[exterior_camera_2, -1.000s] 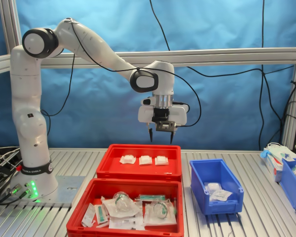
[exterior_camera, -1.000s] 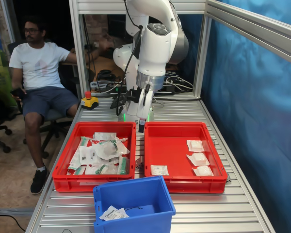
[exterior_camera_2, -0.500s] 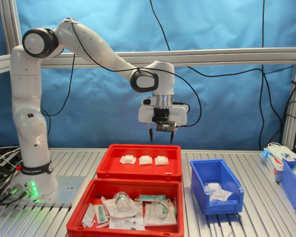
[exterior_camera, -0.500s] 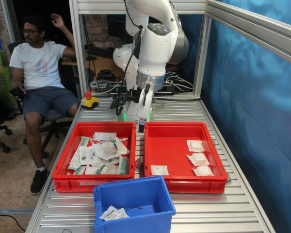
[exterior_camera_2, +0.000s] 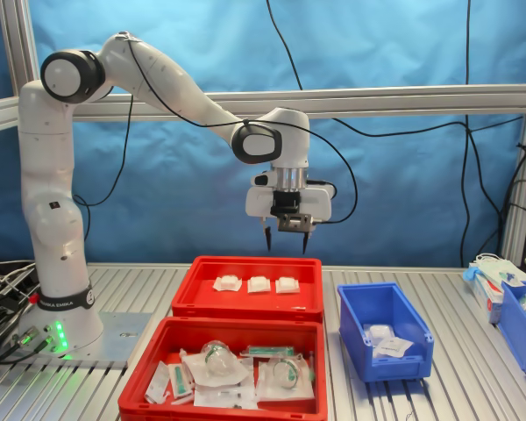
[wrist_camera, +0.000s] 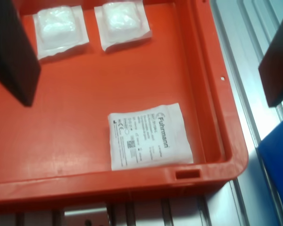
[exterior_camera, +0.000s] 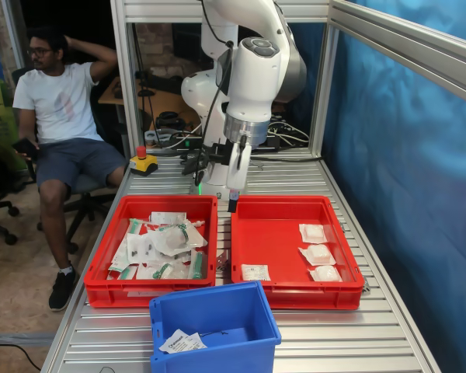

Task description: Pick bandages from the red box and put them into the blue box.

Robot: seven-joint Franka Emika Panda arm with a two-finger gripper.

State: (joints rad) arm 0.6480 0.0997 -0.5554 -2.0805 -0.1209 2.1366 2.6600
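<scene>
The red box (exterior_camera: 276,233) holds three bandages (exterior_camera: 318,254) in a row along its side at the first exterior view's right, and shows much bare floor. In the second exterior view they lie along the far wall of the red box (exterior_camera_2: 245,307), the middle bandage (exterior_camera_2: 259,283) between the other two. My gripper (exterior_camera_2: 285,242) hangs open and empty well above them. In the wrist view two bandages (wrist_camera: 56,30) show past the dark fingers (wrist_camera: 12,52). The blue box (exterior_camera: 213,322) stands at the table's front and holds a white pouch (exterior_camera_2: 380,332).
A flat printed packet (wrist_camera: 148,135) lies in the red box's corner near the blue box (wrist_camera: 280,174). A second red crate (exterior_camera: 151,249) full of green-and-white packets stands beside it. A man (exterior_camera: 58,116) sits beyond the table. More bins (exterior_camera_2: 517,311) stand at the second exterior view's right.
The wrist has shifted a little toward the first exterior view's right, over the red box's edge. The gripper stays open. The seated man has raised his hand to his head.
</scene>
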